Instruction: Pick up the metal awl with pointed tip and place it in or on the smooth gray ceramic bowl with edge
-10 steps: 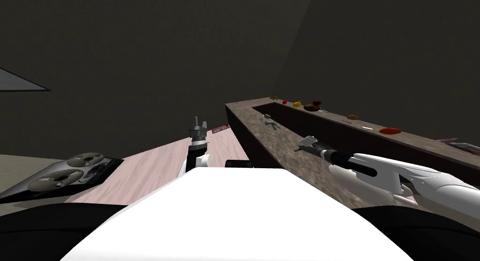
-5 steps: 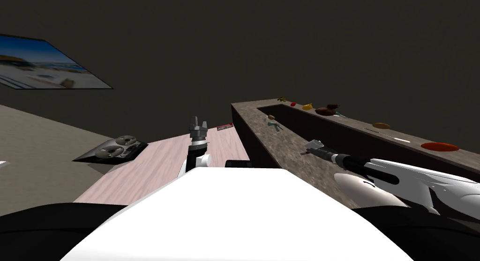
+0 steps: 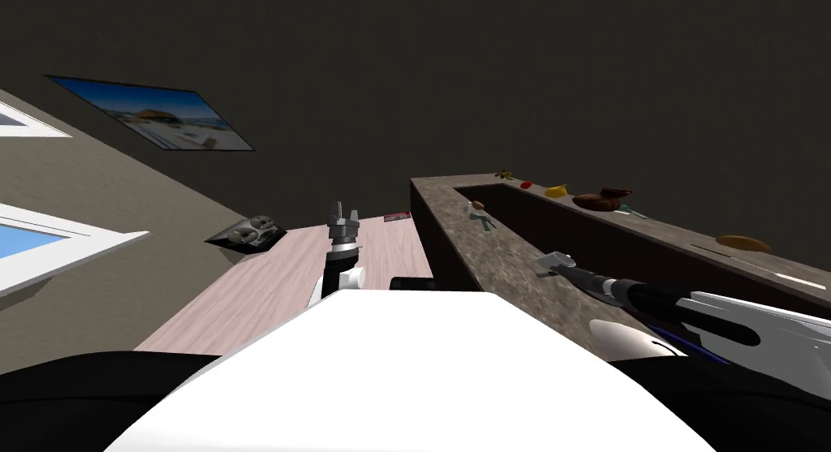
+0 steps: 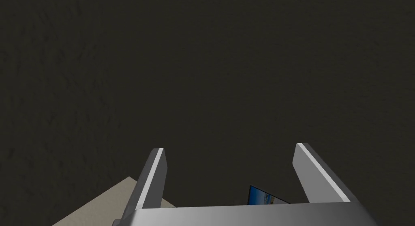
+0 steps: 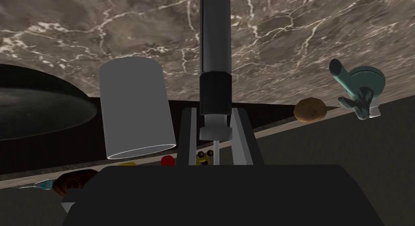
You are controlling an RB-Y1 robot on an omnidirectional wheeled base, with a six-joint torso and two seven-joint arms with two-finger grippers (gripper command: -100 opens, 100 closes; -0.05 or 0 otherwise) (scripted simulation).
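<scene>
Right tool (image 5: pixel 214 110) clamped tight on awl (image 5: pixel 215 53), pinching shiny neck under black handle so it won't slip. Awl held over brown stone counter (image 5: pixel 304 24), handle pointing away from hand. Sharp tip tucked behind tool's dark box, can't see end. Dark round thing (image 5: pixel 36 102) beside grey tube (image 5: pixel 135 110) maybe bowl; cut off, hard to tell. Left tool (image 4: pixel 229 148) fingers wide apart, holding nothing, parked over pale wood top (image 3: pixel 268 285), out of way.

Brown, white-veined counter (image 5: pixel 283 33); black-handled awl (image 5: pixel 215 53).
</scene>
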